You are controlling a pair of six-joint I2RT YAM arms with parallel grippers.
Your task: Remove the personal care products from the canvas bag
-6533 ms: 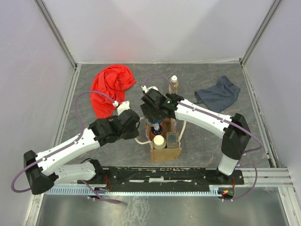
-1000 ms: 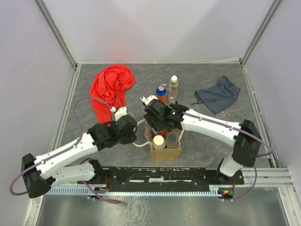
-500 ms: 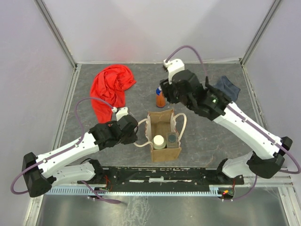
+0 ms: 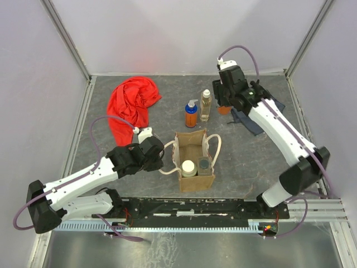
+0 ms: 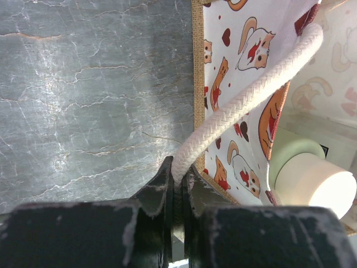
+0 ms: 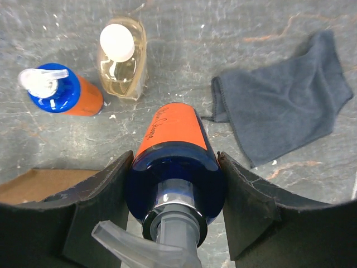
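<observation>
Right wrist view: the right gripper is clamped around an orange bottle with a blue pump top at the far right of the table, beside a dark blue-grey cloth. A second orange bottle and a slim amber bottle stand side by side just beyond the canvas bag. Inside the bag's near end sit a white-capped bottle and a dark-capped one. The left gripper is closed tight on the bag's cream rope handle.
</observation>
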